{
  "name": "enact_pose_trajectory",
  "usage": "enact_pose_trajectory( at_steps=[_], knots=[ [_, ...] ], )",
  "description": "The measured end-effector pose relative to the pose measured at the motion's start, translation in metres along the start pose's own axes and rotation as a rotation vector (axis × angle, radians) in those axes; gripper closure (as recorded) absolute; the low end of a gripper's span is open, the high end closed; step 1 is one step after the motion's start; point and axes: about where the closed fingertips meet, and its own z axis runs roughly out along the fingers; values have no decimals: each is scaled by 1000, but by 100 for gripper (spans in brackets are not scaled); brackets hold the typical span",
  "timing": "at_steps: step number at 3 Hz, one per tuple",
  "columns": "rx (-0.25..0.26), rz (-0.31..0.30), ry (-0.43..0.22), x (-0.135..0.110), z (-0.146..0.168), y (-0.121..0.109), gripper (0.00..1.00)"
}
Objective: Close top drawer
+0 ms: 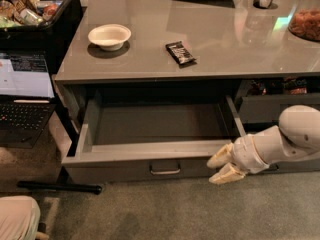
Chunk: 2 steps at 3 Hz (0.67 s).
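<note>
The top drawer [150, 156] is a wide grey drawer pulled well out from under the grey counter [210, 54]. Its inside looks empty. A small metal bar pull [165, 170] sits at the centre of its flat front. My gripper [220, 168] comes in from the right on a white arm [285, 141]. Its two cream fingers [227, 174] are spread apart, with nothing between them, right at the right end of the drawer front.
On the counter lie a white bowl [109, 36] and a dark snack bar [180, 52]. A neighbouring narrower drawer [277, 106] at right stands partly open with snacks in it. An open laptop [25, 99] and a black bin [35, 14] stand at left. Carpet floor lies in front.
</note>
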Motion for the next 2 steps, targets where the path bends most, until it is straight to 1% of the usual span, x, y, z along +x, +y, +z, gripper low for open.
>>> enact_pose_trajectory(
  at_steps=[1,2],
  knots=[
    [-17,-22,-17,-10,15,-15,0],
    [-36,-37,-29,-19,29,-25,0]
  ],
)
